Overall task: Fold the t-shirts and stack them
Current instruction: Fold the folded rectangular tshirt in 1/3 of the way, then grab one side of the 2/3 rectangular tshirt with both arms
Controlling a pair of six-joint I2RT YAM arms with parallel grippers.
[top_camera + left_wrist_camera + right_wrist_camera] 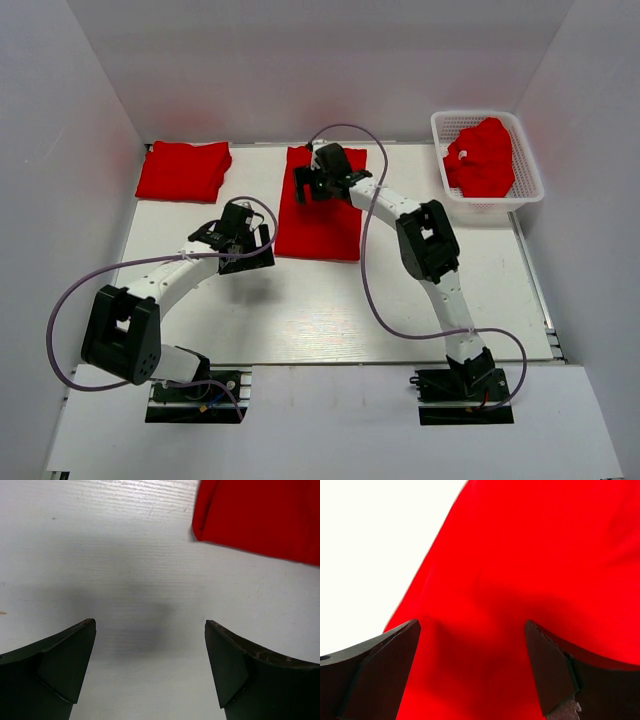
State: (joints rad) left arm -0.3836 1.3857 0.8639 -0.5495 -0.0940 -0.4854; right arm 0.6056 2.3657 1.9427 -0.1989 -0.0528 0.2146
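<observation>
Folding step: left end effector (150,622) and right end effector (470,622) gape wide, empty; part-folded t-shirt (320,215) lies on the table (330,310), under the right one. Next move probably calls for pinching its edge.

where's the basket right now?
Top view: the white basket sits at the far right corner of the table, holding a crumpled red t-shirt; its nearest neighbour is the flat t-shirt at far centre, to its left.

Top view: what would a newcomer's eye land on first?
Bright red against the white table: folded t-shirts at far left, and a long folded t-shirt in the centre, its far end under the open right pincer. The white basket at far right holds crumpled t-shirts.
</observation>
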